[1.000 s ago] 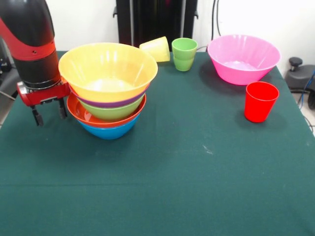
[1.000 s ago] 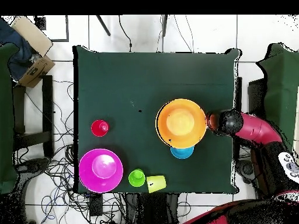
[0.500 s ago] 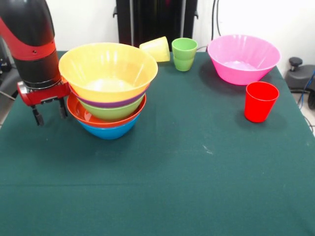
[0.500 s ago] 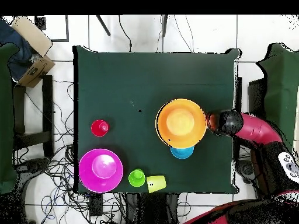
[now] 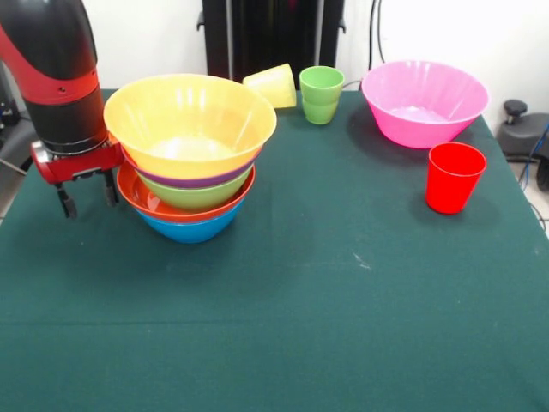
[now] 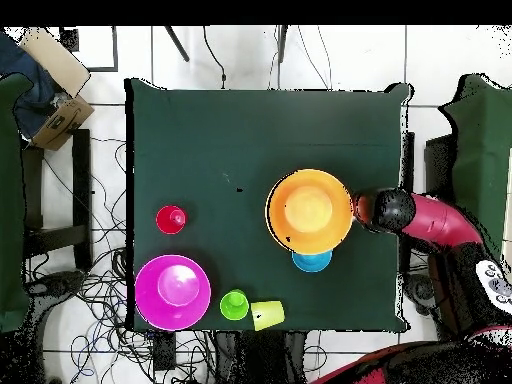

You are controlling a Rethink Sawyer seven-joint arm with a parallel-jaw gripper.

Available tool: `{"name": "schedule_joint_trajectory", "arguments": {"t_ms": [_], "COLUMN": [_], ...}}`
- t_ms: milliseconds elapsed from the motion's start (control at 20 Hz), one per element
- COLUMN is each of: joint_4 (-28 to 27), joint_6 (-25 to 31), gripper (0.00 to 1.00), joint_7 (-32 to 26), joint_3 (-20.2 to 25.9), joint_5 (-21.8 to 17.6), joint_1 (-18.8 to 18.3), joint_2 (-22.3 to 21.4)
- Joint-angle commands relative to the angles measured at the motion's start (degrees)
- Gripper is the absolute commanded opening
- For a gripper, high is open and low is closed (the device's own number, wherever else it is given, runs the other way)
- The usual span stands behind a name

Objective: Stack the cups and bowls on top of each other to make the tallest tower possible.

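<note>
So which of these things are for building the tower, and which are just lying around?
For the tower:
- the tower of nested bowls
- pink bowl
- small blue bowl
- red cup
- green cup
- yellow cup, tipped over

Just lying around:
- cardboard box
- cables on the floor

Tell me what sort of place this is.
Probably a robotics lab: a robot arm works at a table draped in green cloth, loose cables trail over the tiled floor, and cardboard boxes sit aside.

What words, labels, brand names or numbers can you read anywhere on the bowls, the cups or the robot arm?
None can be read.
Glossy plastic bowl tower, pink bowl, three cups: plain, no print visible.
Red and black robot arm: no readable marking.
Cardboard box beside the table: nothing legible.
</note>
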Motion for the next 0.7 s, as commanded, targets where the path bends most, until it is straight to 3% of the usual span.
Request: {"name": "schedule_joint_trajectory", "arguments": {"t_ms": [50, 700], "joint_4": [3.6, 3.4], "joint_6": [-1.6, -1.7], "gripper": [1.00, 1.00], "joint_7": [9.6, 8.9], "joint_3": [0.1, -0.2], "joint_5": [1.1, 1.5], "joint_1": [4.3, 4.4], "joint_2": [0.0, 0.2]}}
